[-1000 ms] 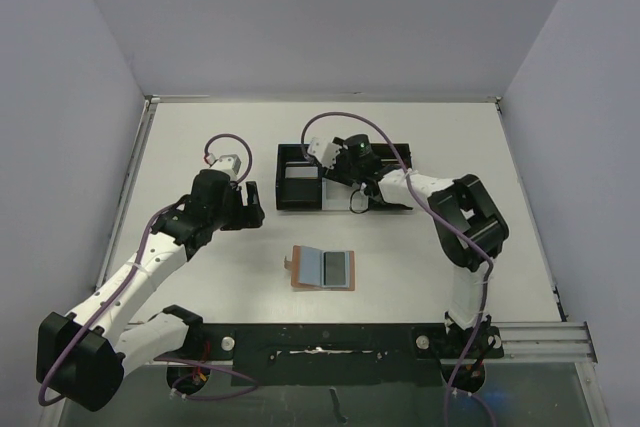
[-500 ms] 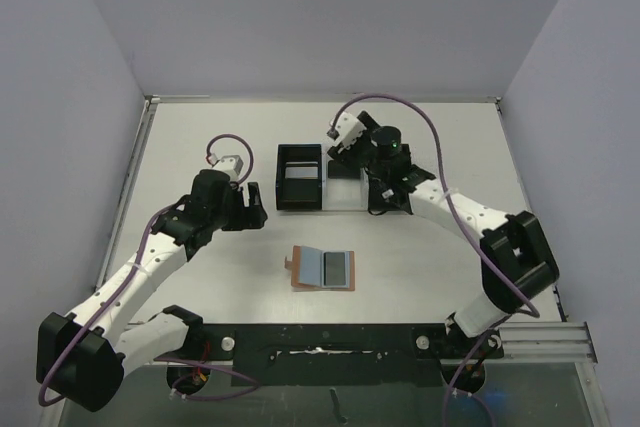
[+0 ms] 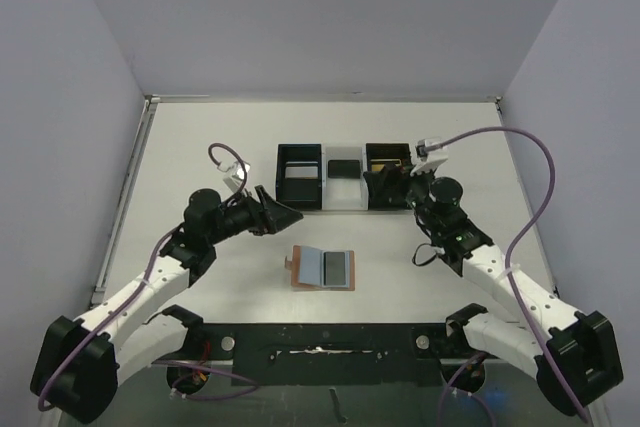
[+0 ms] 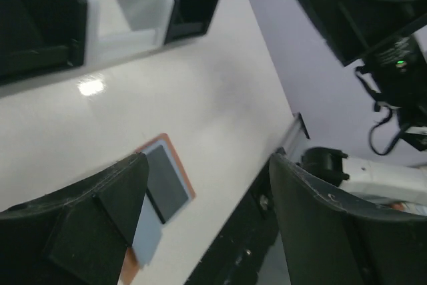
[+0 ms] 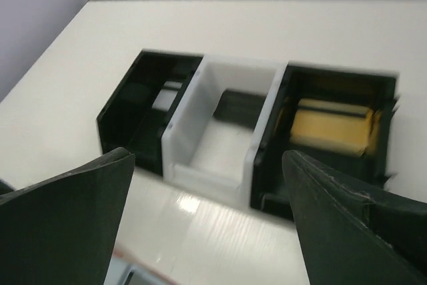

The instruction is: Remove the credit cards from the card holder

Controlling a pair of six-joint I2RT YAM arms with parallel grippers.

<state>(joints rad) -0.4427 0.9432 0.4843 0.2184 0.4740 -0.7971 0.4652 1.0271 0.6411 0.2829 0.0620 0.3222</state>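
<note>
The card holder lies open on the table, tan leather with blue lining and a dark rectangle on its right half; I cannot tell whether that is a card or a pocket. It also shows in the left wrist view. The black tray holds a silver-grey card on the left, a black card in the white middle and a gold card on the right. The gold card shows clearly in the right wrist view. My left gripper is open and empty, left of and behind the wallet. My right gripper is open and empty, just in front of the tray's right compartment.
The tray stands at the back middle of the table, its front wall facing my right gripper. My left gripper looks across the table at the right arm. A black rail runs along the near edge.
My right arm has drawn back from over the tray to its right front, uncovering the gold card. My left gripper has turned and shifted right toward the wallet. The wallet has not moved.
</note>
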